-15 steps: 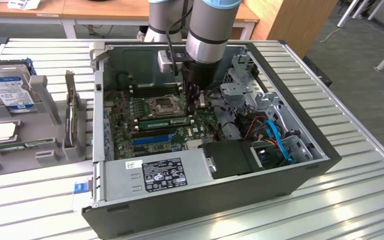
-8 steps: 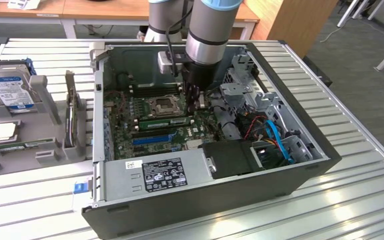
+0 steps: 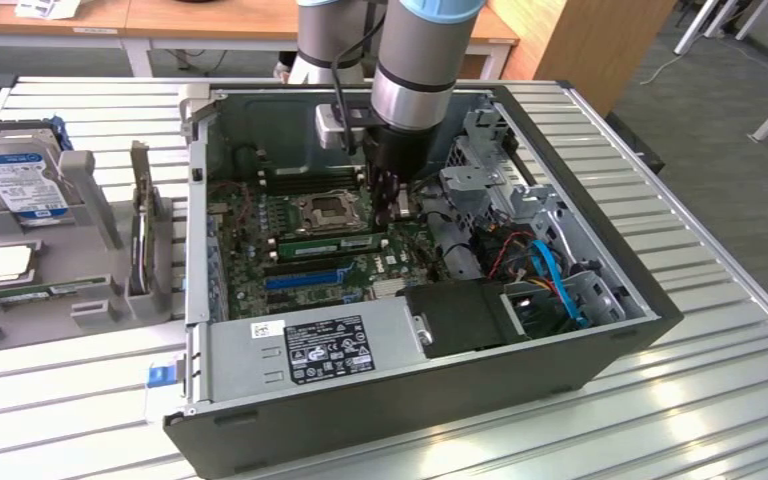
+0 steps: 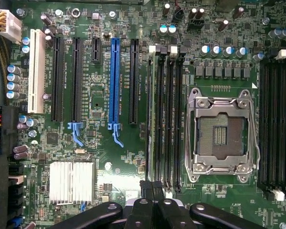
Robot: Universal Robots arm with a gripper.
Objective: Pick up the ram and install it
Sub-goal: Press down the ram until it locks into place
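End effector [image 4: 154, 200] closed, fingers pressed together above end of ram [image 3: 335, 243]. Ram seen lying in memory slot just beside CPU socket [image 4: 222, 136], inside open case [image 3: 624, 300].

Seating judged best by even downward pressure, stick kept vertical, latches aligned.

Nearby: drive cage [image 3: 498, 185], hard drive [image 3: 17, 180] on worktop [image 3: 731, 420]. Cables close on exterior view's right.
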